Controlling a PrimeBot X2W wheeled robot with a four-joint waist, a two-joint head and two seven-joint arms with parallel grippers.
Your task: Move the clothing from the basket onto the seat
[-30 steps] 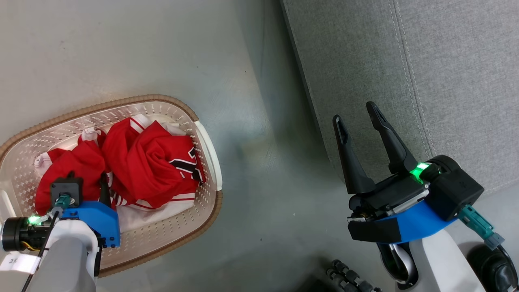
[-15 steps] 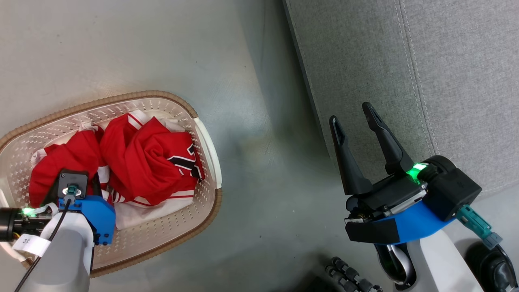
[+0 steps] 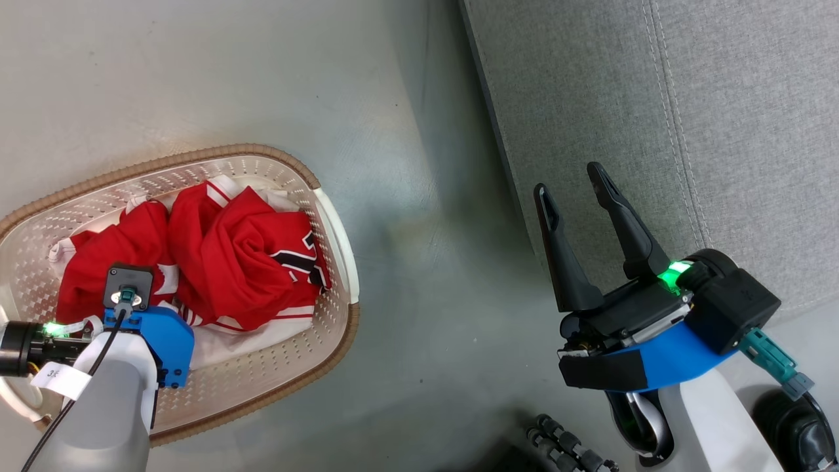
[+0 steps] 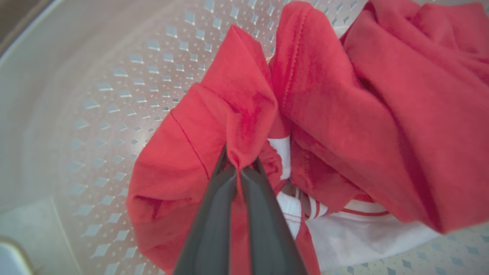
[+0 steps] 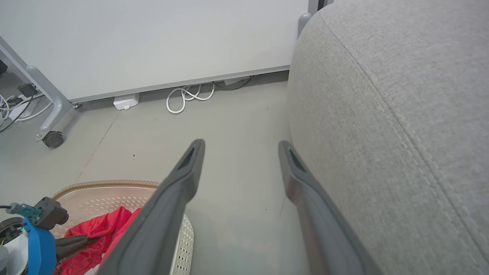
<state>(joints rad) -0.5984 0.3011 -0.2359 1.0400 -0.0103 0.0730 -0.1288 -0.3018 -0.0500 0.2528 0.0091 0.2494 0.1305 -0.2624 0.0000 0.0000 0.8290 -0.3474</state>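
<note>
- a cream-white plastic laundry basket [image 3: 229,151], with diamond-shaped perforations and a brown woven-look rim band, sits on the smooth grey floor [image 3: 262,78]. it stands apart from the large grey woven-fabric sofa [image 3: 655,98] that serves as the seat.
- inside the basket lie two soft red sports garments [image 3: 242,262] with white stripes and trim, crumpled together. the right-hand one shows black-and-white lettering. both are in the basket, and none lies on the part of the sofa that shows.
- the left gripper [image 4: 240,166], with two long dark fingers, reaches down into the basket. its jaws are pressed together on a raised fold of the left-hand garment, and the thin cloth puckers where it is pinched. this looks like a grip made ready for lifting.
- the right gripper [image 3: 568,180] hovers just beside the sofa's rounded front edge. its jaws are spread wide with nothing between them, seemingly kept out of the way.
- the sofa has a coarse weave, rounded edges and a stitched seam line.
- the cloth looks limp and light, so it would likely drape and trail once raised.
</note>
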